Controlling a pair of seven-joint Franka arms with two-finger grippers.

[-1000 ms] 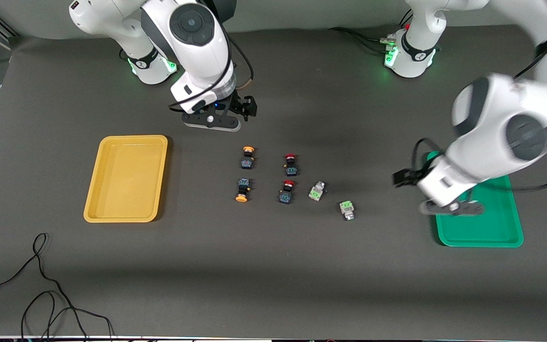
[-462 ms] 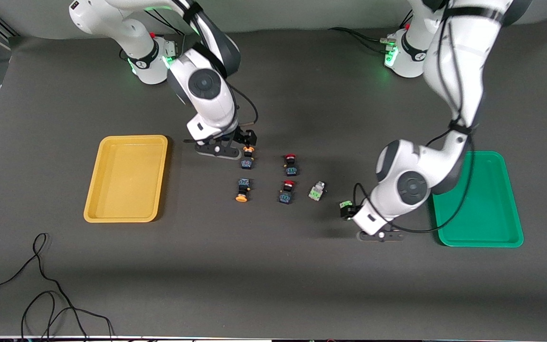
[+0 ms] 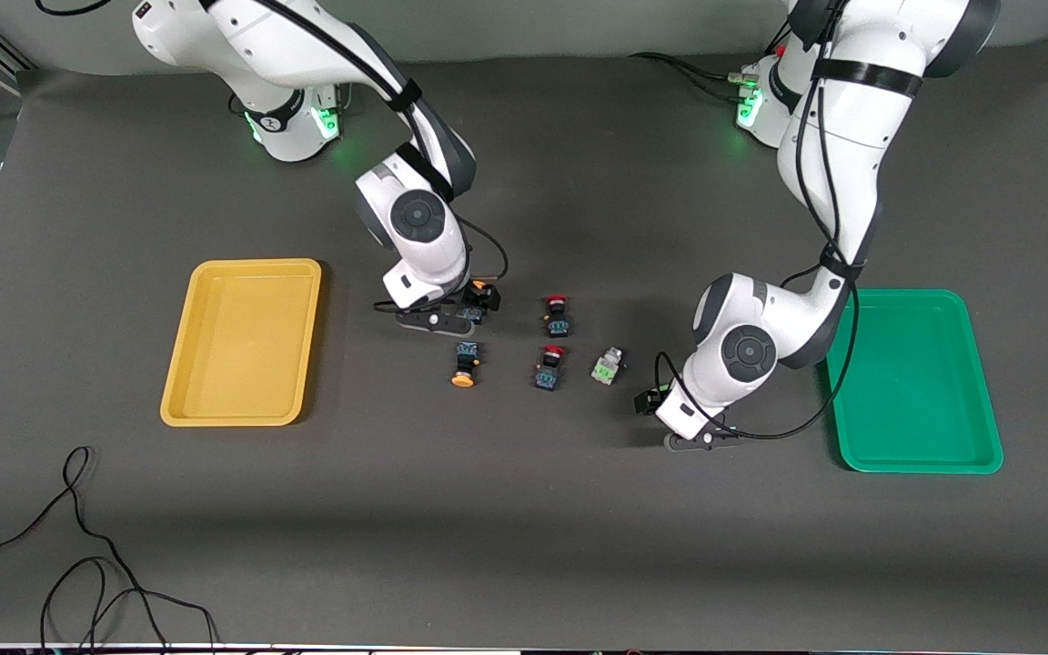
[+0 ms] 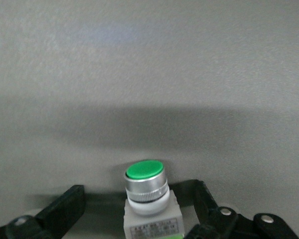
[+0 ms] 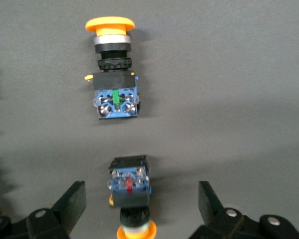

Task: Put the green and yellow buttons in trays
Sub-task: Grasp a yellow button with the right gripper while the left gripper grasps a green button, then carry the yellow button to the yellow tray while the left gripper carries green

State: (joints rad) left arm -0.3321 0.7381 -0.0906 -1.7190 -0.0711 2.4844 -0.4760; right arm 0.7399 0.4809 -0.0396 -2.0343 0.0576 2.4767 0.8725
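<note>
On the counter [image 3: 524, 546] from the front view, nothing is in a tray yet; the yellow tray [image 3: 180, 400] sits bare toward the right arm's end and the green tray [image 3: 933, 459] sits bare toward the left arm's end; so by my reckoning the whole job is ahead, all four buttons to go. Between the trays one yellow button [image 3: 463, 363] lies free, with two red-capped switches [image 3: 557, 317] beside it and a green button [image 3: 608, 367] just past those toward the green tray; the right gripper [image 3: 462, 316] is coming down over the second yellow button [image 3: 475, 313], which lies farther from the camera than the free one; the left gripper [image 3: 670, 414] is down at the counter near the green tray, and the arm hides the other green button here.

Over to the left wrist view; the left gripper [image 4: 139, 211] has its fingers [image 4: 65, 206] spread wide either side of that other green button [image 4: 145, 199], cap pointing away from the wrist, clear counter showing on both sides, no grip on it yet.

Now the right wrist view; the right gripper [image 5: 142, 204] stands wide apart too, still above the near yellow button [image 5: 131, 196] without touching it; the free yellow button [image 5: 112, 74] lies farther on, well clear; both arms look set to close for their first picks.
</note>
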